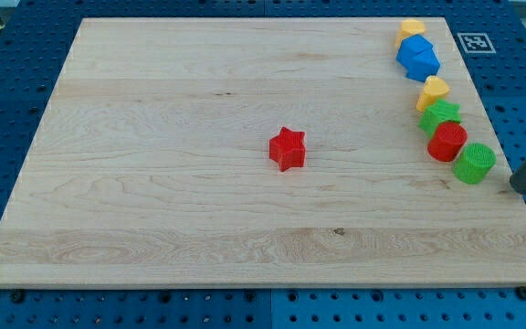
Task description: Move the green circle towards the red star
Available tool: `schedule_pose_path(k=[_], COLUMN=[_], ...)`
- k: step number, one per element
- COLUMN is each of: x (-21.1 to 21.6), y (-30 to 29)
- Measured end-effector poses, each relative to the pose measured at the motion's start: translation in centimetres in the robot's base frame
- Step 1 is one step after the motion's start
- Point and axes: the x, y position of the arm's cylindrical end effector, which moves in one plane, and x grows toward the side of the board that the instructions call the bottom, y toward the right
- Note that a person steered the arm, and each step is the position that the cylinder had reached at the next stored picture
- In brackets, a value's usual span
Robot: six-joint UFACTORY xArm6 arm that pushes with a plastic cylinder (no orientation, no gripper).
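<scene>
My tip [521, 185], a bare rod holding nothing, stands just right of the green circle [474, 163]; the red star [288, 148] lies far to the circle's left, so I judge a leftward push.

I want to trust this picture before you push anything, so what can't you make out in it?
- My tip: the rod runs off the view's right edge, so only its lower end shows.
- Green star: partly covered by the red cylinder in front.
- Top yellow block: shape unclear, partly behind the blue block.
</scene>
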Motion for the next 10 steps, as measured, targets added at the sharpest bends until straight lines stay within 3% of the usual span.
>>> schedule_pose_path(k=[2, 4, 8, 10], x=[-3.0, -3.2, -2.5, -2.3], y=[0.1, -0.5, -5.8, -11.6])
